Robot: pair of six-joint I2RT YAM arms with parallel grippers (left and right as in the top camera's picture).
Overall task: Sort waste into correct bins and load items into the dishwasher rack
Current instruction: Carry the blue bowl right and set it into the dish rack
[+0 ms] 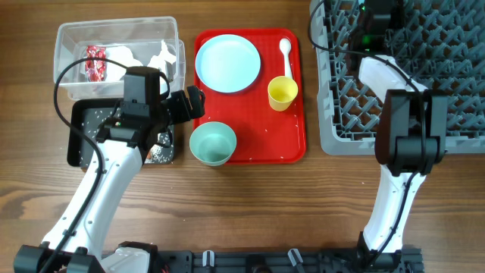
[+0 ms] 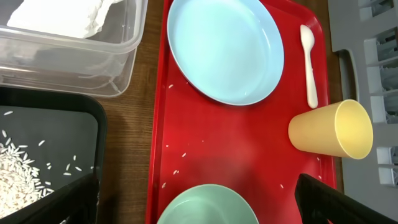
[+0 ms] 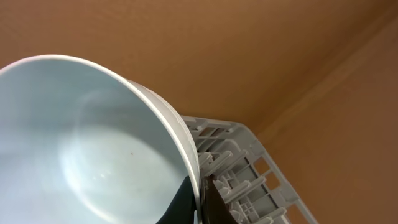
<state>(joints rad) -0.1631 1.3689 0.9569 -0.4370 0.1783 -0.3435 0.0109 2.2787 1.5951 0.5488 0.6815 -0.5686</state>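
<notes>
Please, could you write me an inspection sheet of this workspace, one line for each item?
Surface: wooden table; no damage seen.
Job's things: pale blue plate, white spoon, yellow cup and mint green bowl on the red tray; pale blue bowl held at the dishwasher rack; wrapper and napkins in the clear tub; rice in the black tray.
Clutter: stray grains on the red tray.
Grippers: left gripper open, at the red tray's left edge; right gripper shut on the pale blue bowl's rim.
Cables: black cable loops over the clear tub and black tray.
Surroundings: brown backdrop behind the rack; nothing else seen.
</notes>
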